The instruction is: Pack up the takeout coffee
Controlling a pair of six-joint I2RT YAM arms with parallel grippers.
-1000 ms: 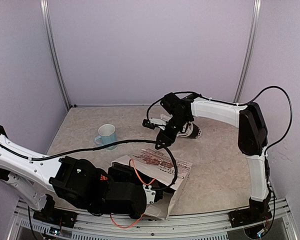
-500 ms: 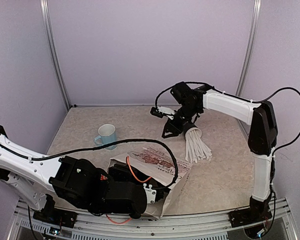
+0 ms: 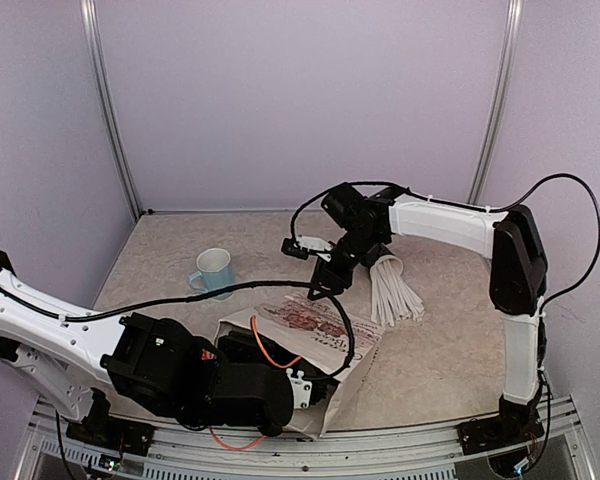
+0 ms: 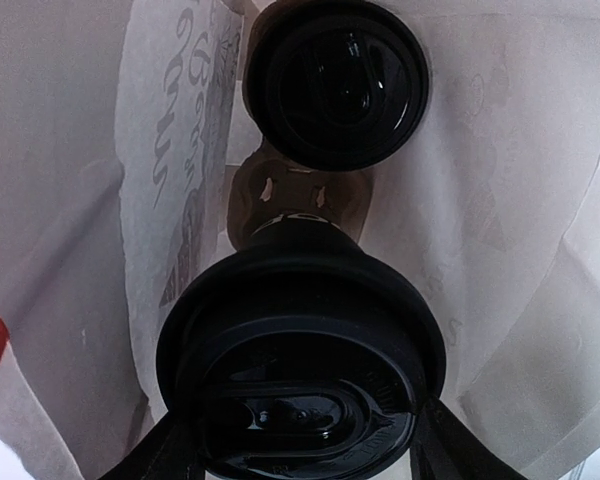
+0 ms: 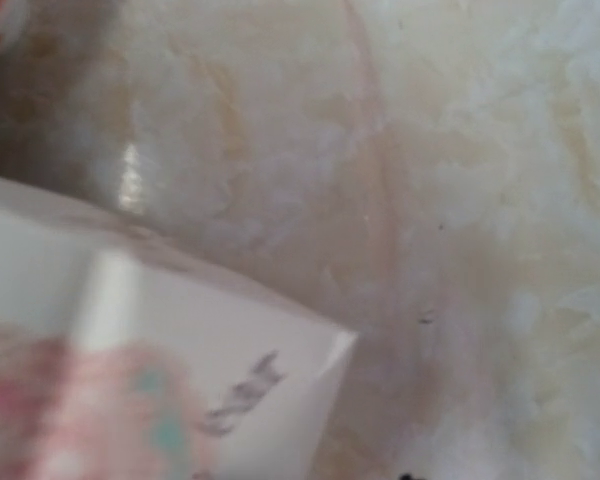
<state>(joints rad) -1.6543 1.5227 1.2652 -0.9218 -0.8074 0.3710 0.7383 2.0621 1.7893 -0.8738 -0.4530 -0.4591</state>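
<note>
Where lilac walls [image 3: 300, 100] meet slim aluminium posts [image 3: 110, 120], a mottled beige, stone-look table [image 3: 440, 350] carries a glossy light blue mug [image 3: 215, 268], fanned white straws [image 3: 395, 292] and a crinkled white paper bag [image 3: 315, 325]. Inside the bag, the left gripper [image 4: 305, 445] clasps the takeout coffee [image 4: 300, 340] under its round, shiny black lid, with a second lidded cup [image 4: 335, 80] beyond. The right gripper [image 3: 325, 280] is partly open.

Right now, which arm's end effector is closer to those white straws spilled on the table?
Right. The right end effector hangs just beside the straws. The left end effector is far from them, down inside the paper bag at the front edge, gripping a lidded black cup.
</note>
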